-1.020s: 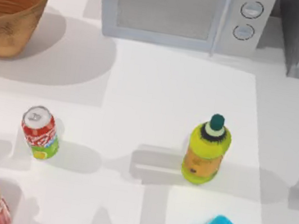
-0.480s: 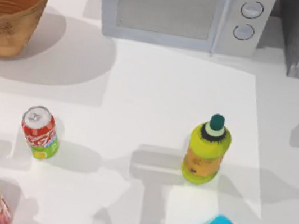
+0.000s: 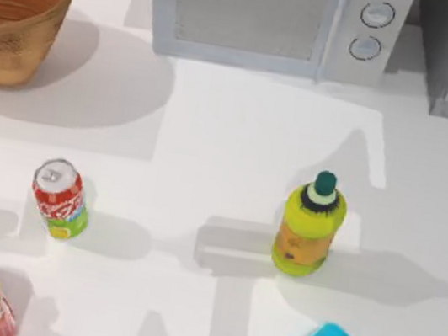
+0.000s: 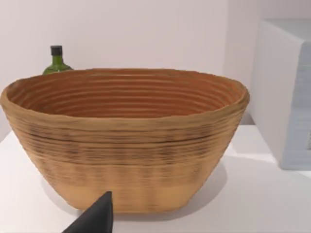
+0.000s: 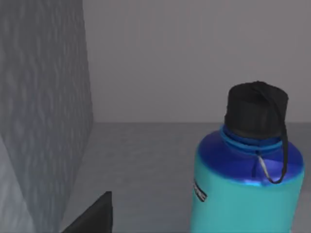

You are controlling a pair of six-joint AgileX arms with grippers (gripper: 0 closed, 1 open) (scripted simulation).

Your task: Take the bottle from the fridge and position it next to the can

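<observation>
Not much lettering for me to call out here. The can carries white script across its red side, but I can't make out a single word of it. The yellow-green bottle wears an orange label with marks too small to read. On the bottle close to my right wrist camera, there's a small white tag at the shoulder, illegible. The microwave has 2 dials with no readable numbers.

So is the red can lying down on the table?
No, the can stands upright on the table, its silver top facing up.
</observation>
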